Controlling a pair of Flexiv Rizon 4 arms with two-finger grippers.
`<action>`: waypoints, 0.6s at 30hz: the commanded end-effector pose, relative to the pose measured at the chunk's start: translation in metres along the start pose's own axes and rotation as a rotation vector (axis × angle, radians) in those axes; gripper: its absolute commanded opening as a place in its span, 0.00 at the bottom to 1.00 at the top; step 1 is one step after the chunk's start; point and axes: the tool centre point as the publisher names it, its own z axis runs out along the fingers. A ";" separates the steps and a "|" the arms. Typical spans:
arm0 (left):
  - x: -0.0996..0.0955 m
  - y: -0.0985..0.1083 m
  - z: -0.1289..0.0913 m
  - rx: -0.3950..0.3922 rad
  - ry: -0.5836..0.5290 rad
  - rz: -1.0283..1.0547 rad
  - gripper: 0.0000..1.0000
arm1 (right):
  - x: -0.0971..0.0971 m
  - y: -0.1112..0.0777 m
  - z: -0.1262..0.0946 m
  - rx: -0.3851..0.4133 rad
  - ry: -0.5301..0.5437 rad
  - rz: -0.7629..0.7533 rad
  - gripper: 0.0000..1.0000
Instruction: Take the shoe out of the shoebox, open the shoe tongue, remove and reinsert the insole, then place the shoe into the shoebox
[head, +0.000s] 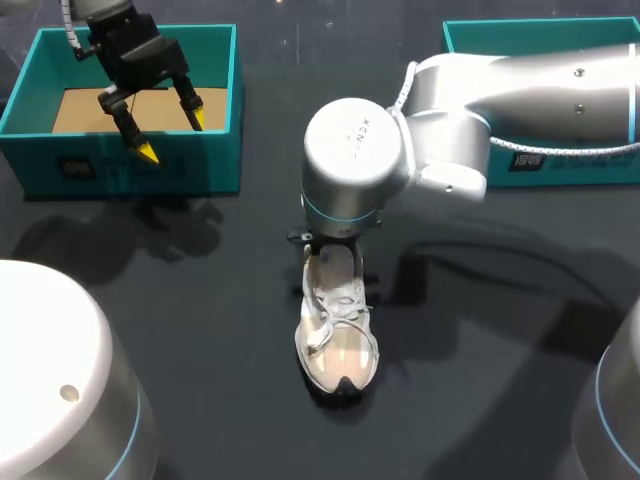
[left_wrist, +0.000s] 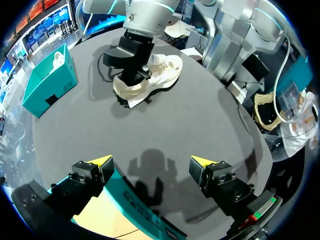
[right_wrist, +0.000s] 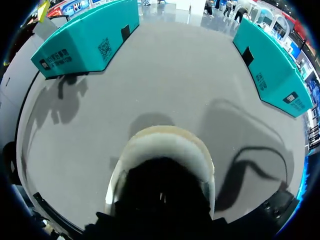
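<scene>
- Shoe (head: 338, 340): white sneaker, out of the box, upright on its sole mid-table (head: 200, 350), with its toe toward the robot's side. It is well apart from both teal boxes.
- Right arm (head: 520, 95) comes in from the right and reaches the table's middle, with its wrist directly over the shoe's heel end.
- Right gripper (left_wrist: 132, 55) is down at the shoe's collar. The left wrist view shows its black body against the heel opening. Gripping or loose: cannot tell, since it is hidden in every view.
- The right wrist view shows the padded collar (right_wrist: 167, 142) and a dark interior just ahead.
- Left gripper (head: 172, 135) hangs above the open shoebox (head: 130, 170) at the far left. Its fingers are spread wide with nothing between them.
- The shoebox shows a bare brown floor, and its near wall sits under the left gripper (left_wrist: 150, 162).
- A second teal box (head: 540, 40) sits at the far right of the table.
</scene>
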 end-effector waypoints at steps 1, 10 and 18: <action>0.000 0.000 0.000 -0.002 0.001 0.001 1.00 | 0.006 -0.016 0.032 0.097 0.010 0.010 0.00; 0.000 0.000 0.000 -0.002 0.001 0.001 1.00 | 0.009 -0.072 0.018 0.225 -0.047 0.074 0.00; 0.000 0.000 0.000 -0.002 0.001 0.001 1.00 | 0.004 -0.074 -0.015 0.176 -0.104 0.093 0.00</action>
